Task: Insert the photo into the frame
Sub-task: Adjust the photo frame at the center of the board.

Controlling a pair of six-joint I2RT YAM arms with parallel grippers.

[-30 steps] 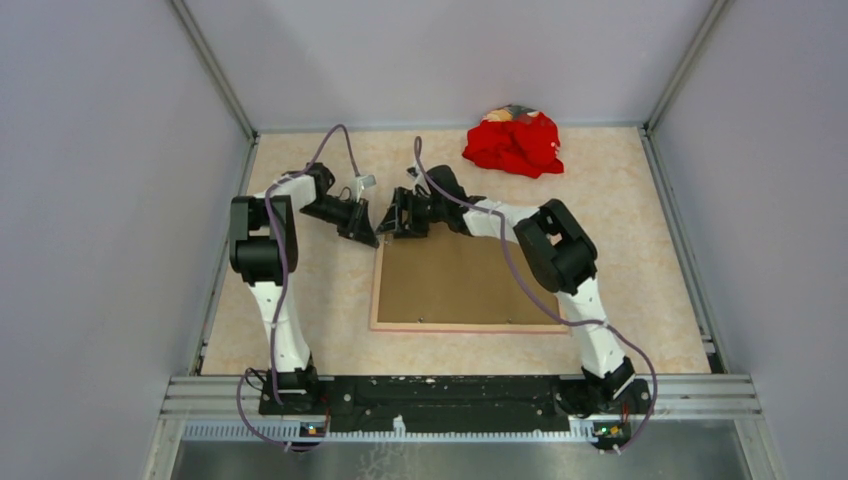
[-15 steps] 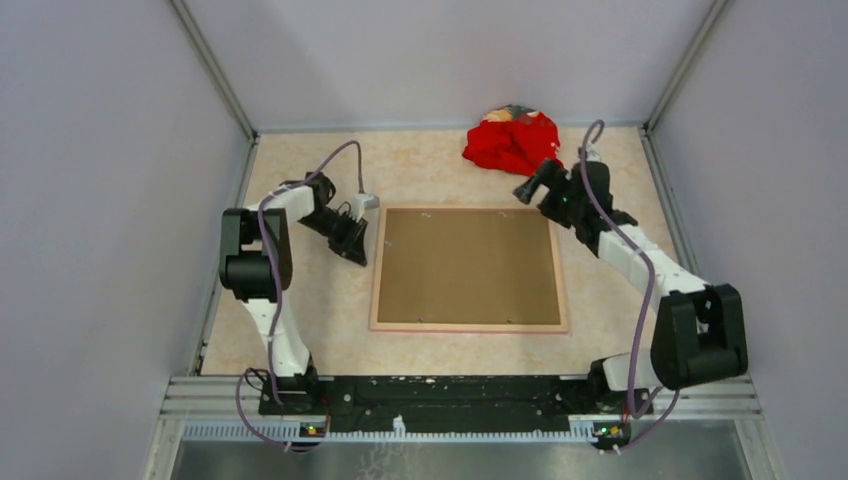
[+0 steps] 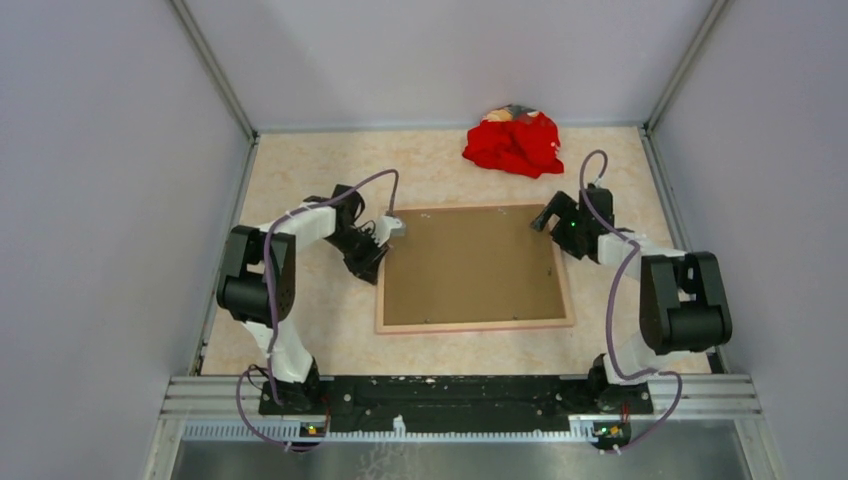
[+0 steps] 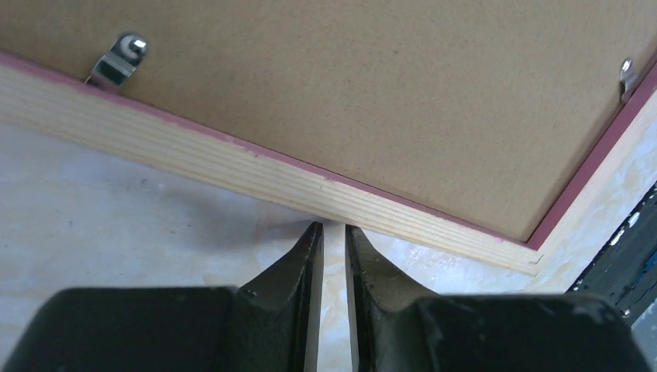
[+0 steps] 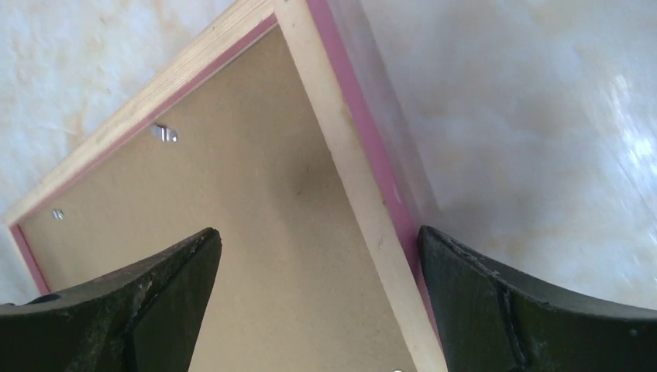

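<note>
Fingertips of the left gripper point(image 4: 333, 236), almost pressed together with only a slit and nothing between them, met the left rail of the frame point(image 3: 474, 325). It lay back-up on the table point(image 3: 300, 180) with its brown backing board point(image 3: 470, 265) in place; the photo was not visible. Further over, the right gripper point(image 5: 318, 232) hung spread wide astride the right rail. A harder nudge from the left could skid the frame, and a one-sided lift could spill the board. A second before, both grippers crowded the far-left corner; the frame had since crept rightward.
</note>
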